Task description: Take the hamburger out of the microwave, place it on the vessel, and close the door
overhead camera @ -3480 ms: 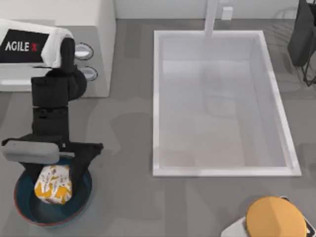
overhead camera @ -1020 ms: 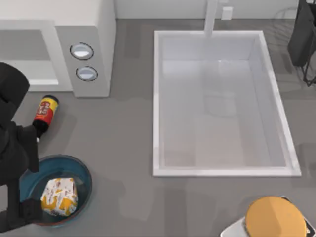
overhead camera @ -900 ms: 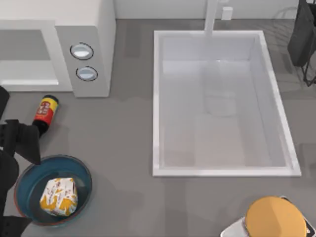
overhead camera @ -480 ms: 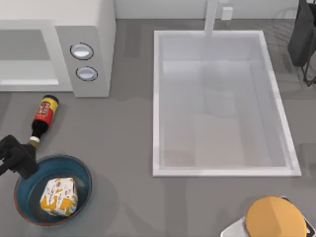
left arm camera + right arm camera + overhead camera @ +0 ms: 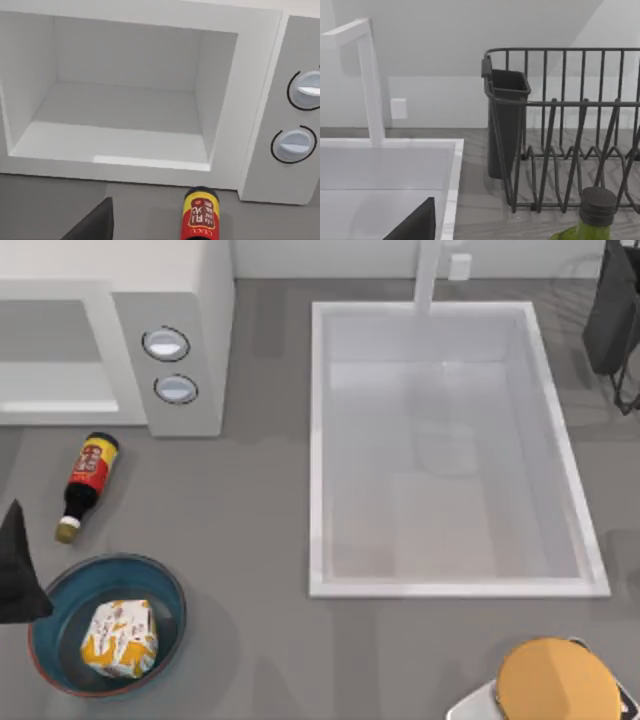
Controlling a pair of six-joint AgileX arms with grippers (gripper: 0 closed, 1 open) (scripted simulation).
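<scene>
The hamburger (image 5: 120,638) sits in the vessel (image 5: 55,660); the left wrist view reveals the microwave (image 5: 250,75) cavity; hand states untellable.

hamburger (image 5: 120,638) in vessel (image 5: 165,585) front left, microwave (image 5: 190,300) behind, bottle (image 5: 85,480) between, sink (image 5: 320,450) to the right

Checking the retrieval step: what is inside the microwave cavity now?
Nothing: the microwave cavity shows bare white floor and walls in the left wrist view. Its nearest ceiling edge is visible. The hamburger sits in the vessel, and a bottle lies outside, in front.
</scene>
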